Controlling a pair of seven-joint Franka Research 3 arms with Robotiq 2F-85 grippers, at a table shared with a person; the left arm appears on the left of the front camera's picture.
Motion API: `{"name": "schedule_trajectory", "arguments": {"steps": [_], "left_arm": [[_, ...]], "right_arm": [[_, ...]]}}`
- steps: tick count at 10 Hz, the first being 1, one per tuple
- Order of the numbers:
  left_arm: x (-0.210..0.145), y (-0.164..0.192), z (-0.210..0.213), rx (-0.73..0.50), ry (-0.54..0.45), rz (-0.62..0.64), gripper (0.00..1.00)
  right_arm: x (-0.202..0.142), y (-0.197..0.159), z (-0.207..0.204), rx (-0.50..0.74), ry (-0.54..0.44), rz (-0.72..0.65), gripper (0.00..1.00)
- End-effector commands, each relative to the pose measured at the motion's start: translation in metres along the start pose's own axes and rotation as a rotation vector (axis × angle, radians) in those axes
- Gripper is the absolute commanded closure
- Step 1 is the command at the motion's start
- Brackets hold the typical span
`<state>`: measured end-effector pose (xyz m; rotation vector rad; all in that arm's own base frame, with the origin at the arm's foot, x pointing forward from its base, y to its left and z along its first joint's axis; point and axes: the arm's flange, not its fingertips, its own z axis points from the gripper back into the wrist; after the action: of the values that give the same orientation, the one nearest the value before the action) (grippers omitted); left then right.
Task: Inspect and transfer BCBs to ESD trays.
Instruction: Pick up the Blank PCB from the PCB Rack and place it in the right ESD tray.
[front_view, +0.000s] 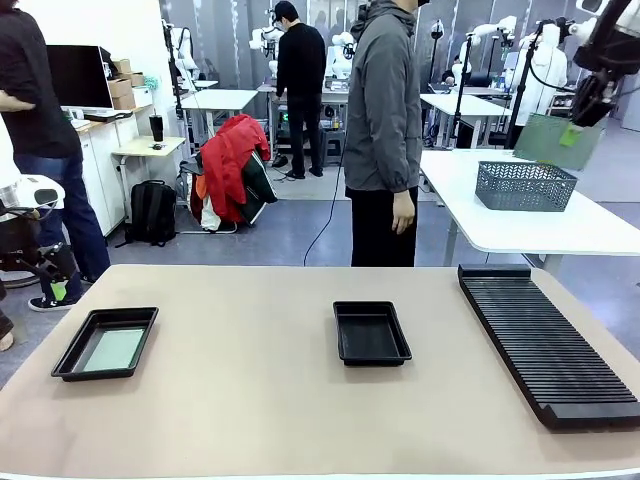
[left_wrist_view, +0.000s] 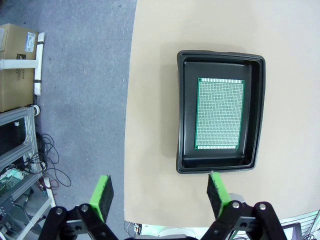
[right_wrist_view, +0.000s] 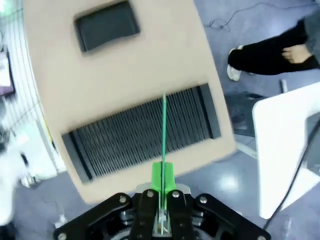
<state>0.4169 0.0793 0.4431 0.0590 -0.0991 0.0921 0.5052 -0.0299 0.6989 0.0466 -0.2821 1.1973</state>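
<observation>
A wide tan surface (front_view: 250, 400) takes up the foreground of a busy lab. A person in a grey jacket (front_view: 385, 120) stands at its far edge, and a white table (front_view: 600, 225) behind carries a grey mesh basket (front_view: 525, 186).

2 black ESD trays lie on the surface, well apart. The left tray (front_view: 68, 352) sits near the robot's left edge of the surface and holds 1 green BCB (left_wrist_view: 219, 112). The board lies flat on the tray floor with a black margin all round it. The middle tray (front_view: 371, 334) shows its plain black floor. A long black ribbed rack (front_view: 545, 345) lies along the right side of the surface.

The left hand (left_wrist_view: 160, 189) hangs above the near edge of the surface, just short of the left tray. Its green pads (left_wrist_view: 103, 195) are spread wide apart.

The right hand (right_wrist_view: 163, 172) is up high at the right, above the rack. Its pads are pressed together, pinching 1 edge of a second BCB (front_view: 553, 140). In the right wrist view that board shows edge-on as a thin green line rising from the pads. The rack lies below it and the middle tray farther off.
</observation>
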Motion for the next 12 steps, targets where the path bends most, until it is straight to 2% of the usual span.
{"name": "schedule_trajectory", "arguments": {"steps": [1,3,5,7,12], "left_arm": [[0.001,0.0,-0.001,0.001,-0.003,0.001,0.0],[0.001,0.0,-0.001,0.001,-0.003,0.001,0.0],[0.001,0.0,-0.001,0.001,-0.003,0.001,0.0],[0.001,0.0,-0.001,0.001,-0.003,0.001,0.0],[0.001,0.0,-0.001,0.001,-0.003,0.001,0.0]], "right_arm": [[0.008,0.01,-0.024,-0.018,-0.144,-0.244,0.98],[0.017,0.021,-0.056,0.019,-0.2,-0.46,0.98],[0.032,0.032,-0.092,0.061,-0.225,-0.623,0.98],[0.048,0.041,-0.139,0.154,-0.266,-0.772,0.98],[0.074,0.084,-0.25,0.364,-0.309,-1.005,0.98]]}}
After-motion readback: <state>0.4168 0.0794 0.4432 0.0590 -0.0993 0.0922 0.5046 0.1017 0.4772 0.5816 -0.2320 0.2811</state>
